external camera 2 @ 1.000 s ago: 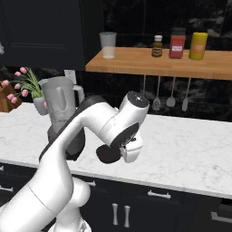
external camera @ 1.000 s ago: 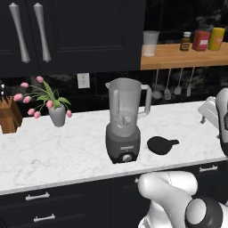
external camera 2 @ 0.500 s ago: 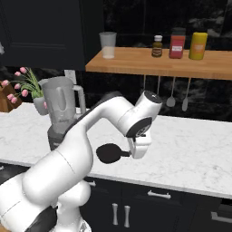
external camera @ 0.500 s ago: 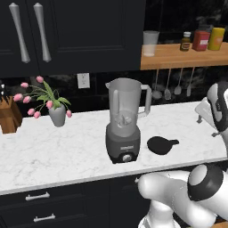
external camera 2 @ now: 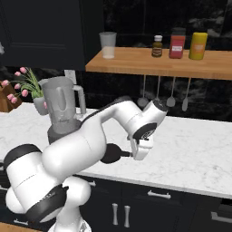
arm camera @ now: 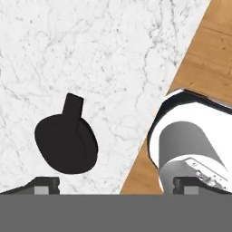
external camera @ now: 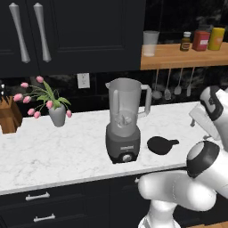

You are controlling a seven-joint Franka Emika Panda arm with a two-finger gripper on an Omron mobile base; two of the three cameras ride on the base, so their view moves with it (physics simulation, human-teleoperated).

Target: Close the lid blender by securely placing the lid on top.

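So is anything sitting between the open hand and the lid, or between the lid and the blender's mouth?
Nothing visible. The hand hangs open above the lid, only bare counter around it. The blender stands beside the lid with its mouth open and uncovered.

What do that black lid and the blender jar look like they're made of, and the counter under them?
The lid looks like matte black plastic or rubber: flat, no shine. The blender jar seems clear grey-tinted plastic or glass, since you see through it; its base is dark grey, probably plastic. The counter looks like polished white marble with grey veins.
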